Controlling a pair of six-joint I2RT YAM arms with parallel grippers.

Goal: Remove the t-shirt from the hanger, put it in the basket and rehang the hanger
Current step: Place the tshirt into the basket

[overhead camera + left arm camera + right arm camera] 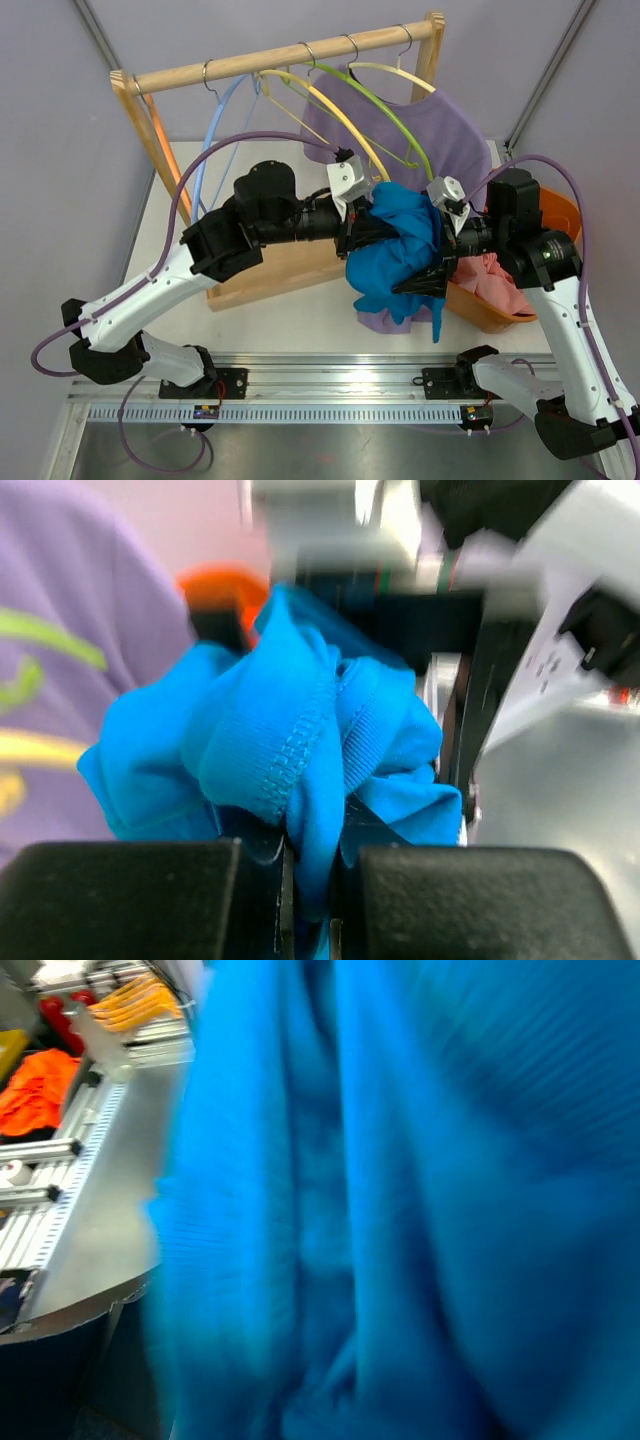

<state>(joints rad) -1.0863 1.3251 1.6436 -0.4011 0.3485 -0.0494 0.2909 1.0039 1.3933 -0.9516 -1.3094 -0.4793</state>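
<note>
Blue t-shirt (395, 240): bunched into a wad in mid-air, in front of the wooden rack (290, 55) and above the table (290, 310). A thin tail of cloth hangs down toward the near edge. The long axis of the wad runs roughly from rack side to near side.

Hanger: the green hanger (390, 115) curves down toward the top of the wad. From the top view I can't tell whether any cloth is caught on it; most looks free. The purple shirt (450, 140) hangs behind on its own hanger.

Left gripper (365, 232): at the wad's left flank. In the wrist view its fingers (130, 900) are pressed nearly together with a ribbed fold of blue pinched between them. A firm hold.

Right gripper (425, 275): at the wad's right, lower flank, jaws spread wide. Cloth drapes over it and fills its wrist view, blurred. Nothing appears clamped.

Key relation: the shirt lies between the two grippers and only the left arm carries it. The orange basket (565, 215) sits just right of the wad, past the right wrist. Judgement: the next move is a handover from the left gripper to the right.
</note>
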